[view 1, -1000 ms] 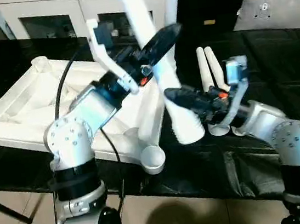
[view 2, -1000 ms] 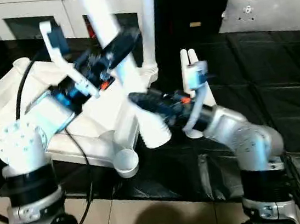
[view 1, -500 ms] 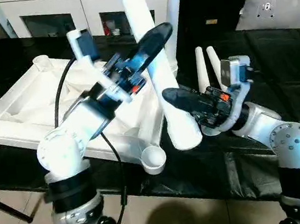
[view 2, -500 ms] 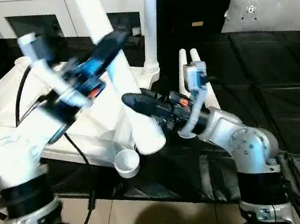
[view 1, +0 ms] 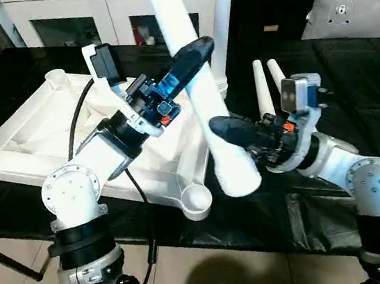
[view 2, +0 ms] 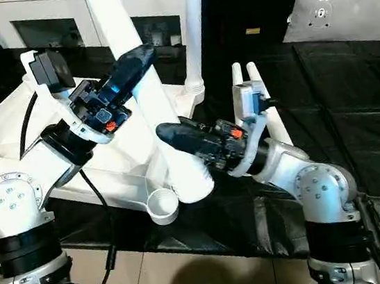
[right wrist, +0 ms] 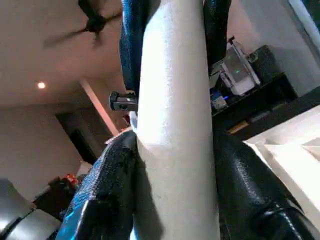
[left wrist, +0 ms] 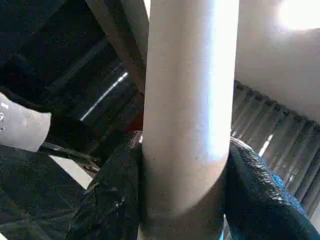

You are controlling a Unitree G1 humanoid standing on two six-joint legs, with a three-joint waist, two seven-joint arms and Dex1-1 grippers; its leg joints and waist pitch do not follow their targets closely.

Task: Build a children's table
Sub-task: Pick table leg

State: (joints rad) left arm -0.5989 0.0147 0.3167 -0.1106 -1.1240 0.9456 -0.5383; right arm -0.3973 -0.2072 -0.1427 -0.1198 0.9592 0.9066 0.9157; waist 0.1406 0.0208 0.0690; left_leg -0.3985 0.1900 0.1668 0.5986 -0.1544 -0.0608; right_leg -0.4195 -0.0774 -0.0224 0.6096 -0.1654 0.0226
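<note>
Surface: a black cloth-covered table (view 1: 352, 93), with white cabinets (view 1: 89, 15) behind it and a pale tiled floor below.
Nearest socket: the round corner socket (view 1: 196, 201) of the upturned white tabletop (view 1: 28, 135) hangs over the table's front edge, just beside the lower end of the held leg.
Held leg: a long white tube leg (view 1: 203, 105) slants up from near that socket and leaves the top of the picture — both grippers are on it.
Right gripper (view 1: 227, 131): closed about halfway around the leg's lower part; in its wrist view the black fingers (right wrist: 240, 185) press both sides of the tube.
Left gripper (view 1: 189, 54): higher on the same leg, fingers (left wrist: 260, 185) clasping it from both sides at roughly half width.
Loose legs: two more legs (view 1: 270, 86) lie side by side on the cloth behind the right arm.
Far corner: one leg (view 1: 224, 25) stands upright at the tabletop's far edge — its seat is visible.
</note>
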